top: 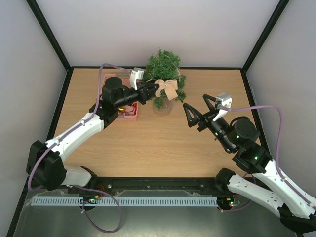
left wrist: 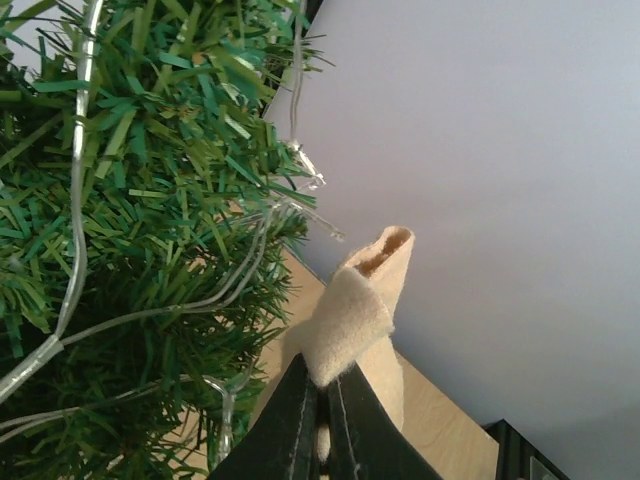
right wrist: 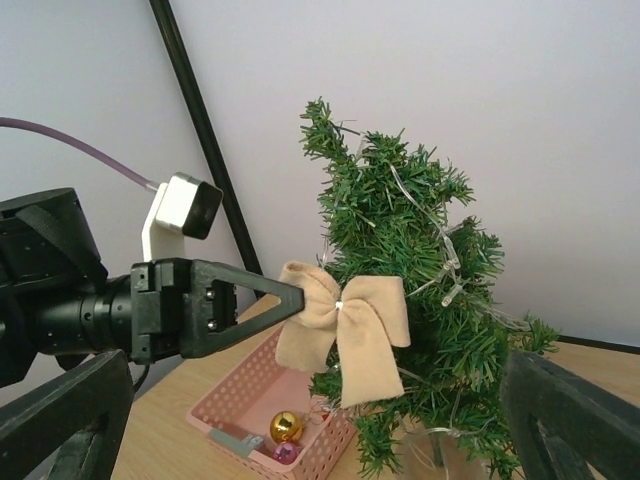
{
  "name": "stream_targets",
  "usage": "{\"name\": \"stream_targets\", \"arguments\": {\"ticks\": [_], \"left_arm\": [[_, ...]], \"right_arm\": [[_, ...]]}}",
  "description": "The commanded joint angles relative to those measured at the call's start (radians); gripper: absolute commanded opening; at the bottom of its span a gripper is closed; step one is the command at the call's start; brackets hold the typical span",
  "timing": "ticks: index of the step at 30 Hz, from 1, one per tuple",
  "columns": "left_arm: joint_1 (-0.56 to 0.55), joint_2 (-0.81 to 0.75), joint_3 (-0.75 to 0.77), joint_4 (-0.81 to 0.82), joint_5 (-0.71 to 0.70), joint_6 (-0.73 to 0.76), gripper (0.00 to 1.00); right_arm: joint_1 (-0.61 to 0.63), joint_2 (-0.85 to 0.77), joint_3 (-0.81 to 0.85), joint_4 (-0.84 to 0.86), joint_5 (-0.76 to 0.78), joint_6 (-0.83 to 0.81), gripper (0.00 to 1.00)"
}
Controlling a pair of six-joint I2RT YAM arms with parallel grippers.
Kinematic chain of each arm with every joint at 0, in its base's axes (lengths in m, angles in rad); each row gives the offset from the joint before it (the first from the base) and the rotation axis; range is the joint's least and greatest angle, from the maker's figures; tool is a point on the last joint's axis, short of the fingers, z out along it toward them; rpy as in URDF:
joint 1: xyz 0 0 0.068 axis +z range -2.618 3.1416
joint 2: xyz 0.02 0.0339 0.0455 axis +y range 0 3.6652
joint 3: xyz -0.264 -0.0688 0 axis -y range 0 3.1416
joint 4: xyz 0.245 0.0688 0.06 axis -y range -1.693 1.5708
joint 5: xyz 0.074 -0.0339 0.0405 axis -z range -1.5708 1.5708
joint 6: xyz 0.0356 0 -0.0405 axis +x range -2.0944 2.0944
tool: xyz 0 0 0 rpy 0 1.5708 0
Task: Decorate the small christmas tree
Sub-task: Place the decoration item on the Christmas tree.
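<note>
Step in hand: getting the bow [right wrist: 345, 322] onto the small christmas tree [top: 163, 73]. The tree stands upright at the far middle of the surface [top: 148, 148], close to the back wall, with a pale light string [left wrist: 75, 200] threaded through the branches. A pink basket [right wrist: 232, 402] sits just beside it on the left with a gold ball [right wrist: 285, 426] and a pinkish ornament [right wrist: 288, 452] inside. The left fingers [top: 150, 91] are fully shut, pinching one loop of the bow, and hold it against the near side of the tree at about mid-height. From the right wrist view the bow overlaps the branches, but I can't tell if it's hooked on anything or just hanging from the grip. The right fingers [top: 191, 114] are spread wide and empty, pointing at the tree from its right side, near it but not touching. My read is that the bow is placed but not secured. The next move needs the bow's knot pushed into the needles or caught on a branch before the left lets go, otherwise it likely drops. The tree looks light on a small base, so a sideways push could tip or slide it. The right arm is well placed to brace the far side or take the free loop. The basket ornaments look like the work left after this.
</note>
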Motion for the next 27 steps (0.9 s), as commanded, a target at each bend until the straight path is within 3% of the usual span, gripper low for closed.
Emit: {"name": "stream_targets", "arguments": {"ticks": [1,8,13,27], "left_arm": [[0.010,0.024,0.031,0.070,-0.032,-0.017,0.02],[0.051,0.039,-0.053,0.225,-0.006,-0.055,0.02],[0.070,0.056,-0.032,0.167,0.003,-0.021,0.02],[0.077,0.080,-0.036,0.251,0.123,-0.098,0.02]], "right_arm": [[-0.004,-0.020,-0.014,0.024,0.016,-0.012,0.98],[-0.003,-0.022,-0.023,0.023,0.001,-0.015,0.98],[-0.003,-0.029,-0.024,0.022,-0.003,-0.011,0.98],[-0.003,-0.013,-0.051,0.062,0.001,0.004,0.98]]}}
